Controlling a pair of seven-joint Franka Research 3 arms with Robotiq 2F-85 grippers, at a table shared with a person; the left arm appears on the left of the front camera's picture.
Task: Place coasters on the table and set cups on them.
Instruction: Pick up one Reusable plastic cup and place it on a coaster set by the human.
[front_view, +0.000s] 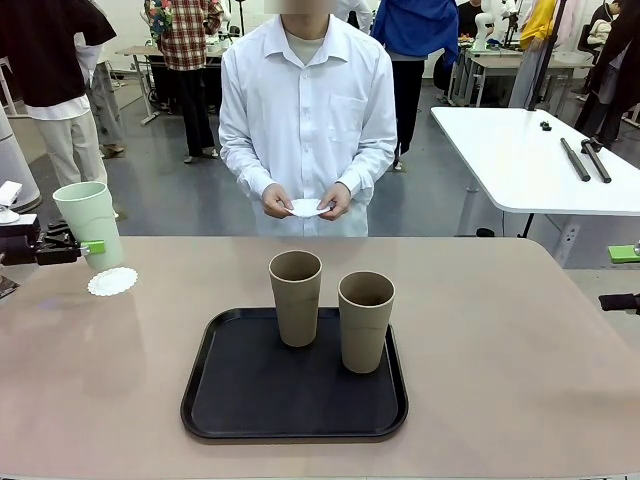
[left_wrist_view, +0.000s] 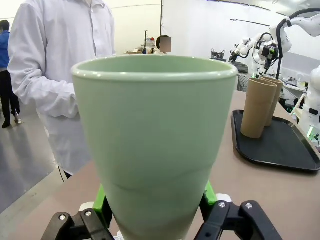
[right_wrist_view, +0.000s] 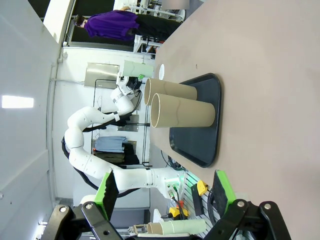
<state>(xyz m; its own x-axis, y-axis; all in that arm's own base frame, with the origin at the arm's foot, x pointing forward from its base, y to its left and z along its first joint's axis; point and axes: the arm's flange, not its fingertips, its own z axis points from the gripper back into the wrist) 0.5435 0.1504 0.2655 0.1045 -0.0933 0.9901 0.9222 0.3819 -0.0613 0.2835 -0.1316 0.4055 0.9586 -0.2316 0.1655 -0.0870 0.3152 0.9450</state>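
Observation:
My left gripper is shut on the lower part of the pale mint green cup at the table's far left. It holds the cup upright, with the base above a white lacy coaster lying on the beige table. In the left wrist view the mint cup stands between the green pads of my left gripper. Two tan-brown cups stand on the black tray. The person's hands hold another coaster. My right gripper is open at the right edge.
The black tray with both tan cups sits mid-table, nearer my side. A white table with dark tools stands behind on the right. The person stands at the far edge. Bare tabletop lies to the right of the tray.

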